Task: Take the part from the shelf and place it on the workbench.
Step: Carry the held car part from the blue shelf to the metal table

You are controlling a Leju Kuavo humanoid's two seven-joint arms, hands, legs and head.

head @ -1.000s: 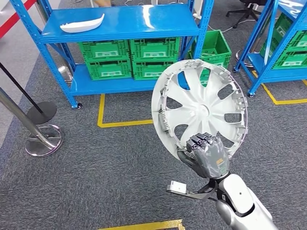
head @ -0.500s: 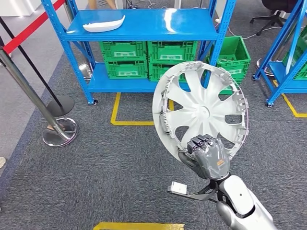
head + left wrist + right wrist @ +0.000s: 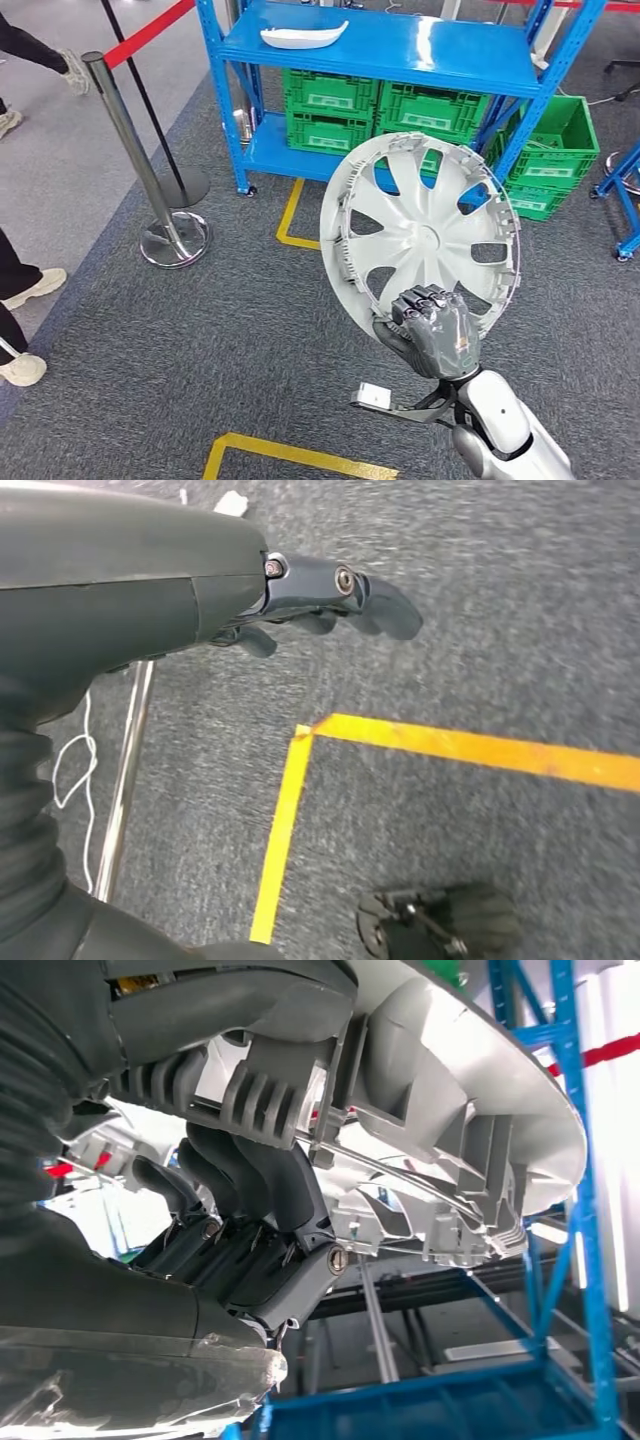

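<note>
1. Gripping one silver-white wheel cover [image 3: 420,232] by its lower rim, the right hand [image 3: 435,331] holds it upright above the grey carpet, its fingers [image 3: 423,296] curled over the rim's edge.
2. From the right wrist view, the same fingers [image 3: 249,1170] wrap around the ribbed inner rim of the wheel cover [image 3: 453,1100].
3. One blue shelf rack [image 3: 392,45] stands behind the wheel cover, well apart from it.
4. One long white curved part [image 3: 303,37] lies on the rack's top shelf.
5. Four green crates [image 3: 377,115] sit stacked two by two on the lower shelf; two more green crates sit stacked on the floor just beside the rack.
6. The left hand [image 3: 332,590] hangs over the carpet holding nothing, its fingers slightly apart and loosely extended.
7. Two metal barrier posts [image 3: 143,170] with round bases stand to the left, with a red belt [image 3: 147,33] between them.
8. Yellow floor tape [image 3: 294,455] marks lines on the carpet.
9. Four shoes [image 3: 30,290] of people nearby show at the left edge.
</note>
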